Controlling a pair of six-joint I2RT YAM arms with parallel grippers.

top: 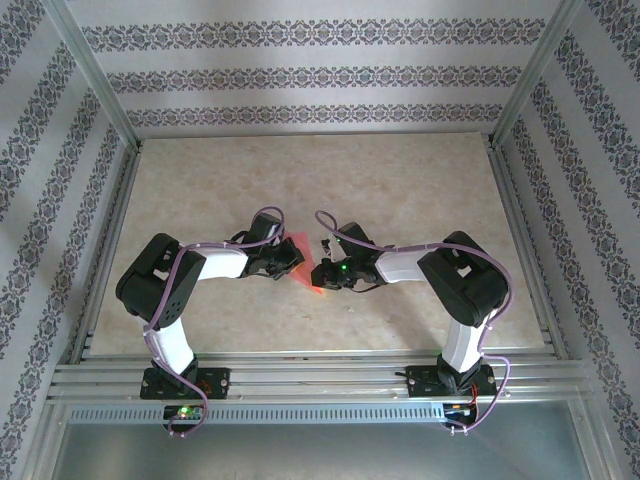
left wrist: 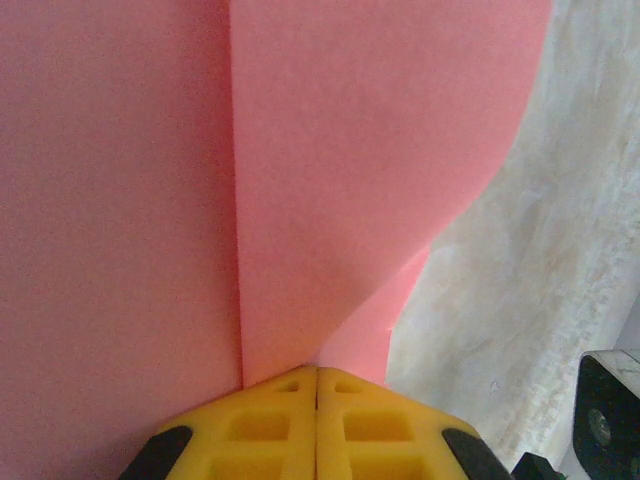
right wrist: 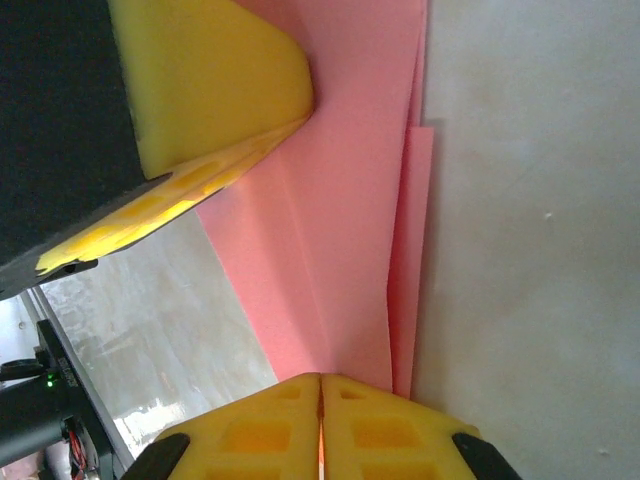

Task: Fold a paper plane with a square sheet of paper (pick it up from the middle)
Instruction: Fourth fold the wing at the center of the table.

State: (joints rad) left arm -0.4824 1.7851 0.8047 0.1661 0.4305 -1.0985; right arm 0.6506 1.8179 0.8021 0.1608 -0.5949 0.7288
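Two pincers meet at mid bench [top: 400, 190]: left pincer [left wrist: 317, 375] and right pincer [right wrist: 321, 382] each clamped shut on the folded pink paper [top: 303, 258]. From above, the arms hide most of it; wrist views cut off its edges.

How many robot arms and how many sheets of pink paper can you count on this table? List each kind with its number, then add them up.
Robot arms: 2
Pink paper sheet: 1
Total: 3
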